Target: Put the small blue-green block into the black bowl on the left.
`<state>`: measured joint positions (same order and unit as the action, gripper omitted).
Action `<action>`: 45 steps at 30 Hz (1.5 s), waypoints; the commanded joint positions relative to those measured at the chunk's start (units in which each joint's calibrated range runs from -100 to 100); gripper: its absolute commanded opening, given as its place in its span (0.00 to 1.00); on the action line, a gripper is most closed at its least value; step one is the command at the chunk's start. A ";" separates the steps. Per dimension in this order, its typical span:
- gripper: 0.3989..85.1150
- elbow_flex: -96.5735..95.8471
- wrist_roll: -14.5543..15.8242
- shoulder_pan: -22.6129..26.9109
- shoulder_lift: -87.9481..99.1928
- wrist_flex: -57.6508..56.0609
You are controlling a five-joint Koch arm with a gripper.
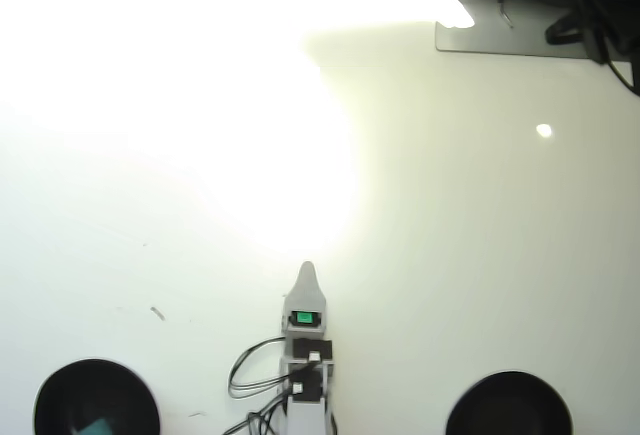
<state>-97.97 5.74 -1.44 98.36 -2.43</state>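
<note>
In the overhead view, the pale grey arm stands at the bottom middle of the white table [480, 255] and reaches toward the top of the picture. Its gripper [307, 269] ends in one narrow pointed tip over bare table; only this single tip shows, so I cannot tell if the jaws are apart or together. A small green label sits on the arm behind the tip, and black cables loop at its left side. The round black bowl [60, 395] sits in the bottom left corner, and the small teal block [95, 427] lies inside it, near the bottom edge. A second round black bowl [510, 405] sits at the bottom right, well apart from the arm.
</note>
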 commanded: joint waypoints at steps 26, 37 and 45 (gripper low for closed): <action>0.58 -2.03 0.00 0.00 0.68 0.04; 0.58 -2.03 0.00 0.00 0.68 -0.61; 0.58 -2.03 0.05 0.00 0.68 -0.61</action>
<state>-97.97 5.74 -1.44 98.36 -3.17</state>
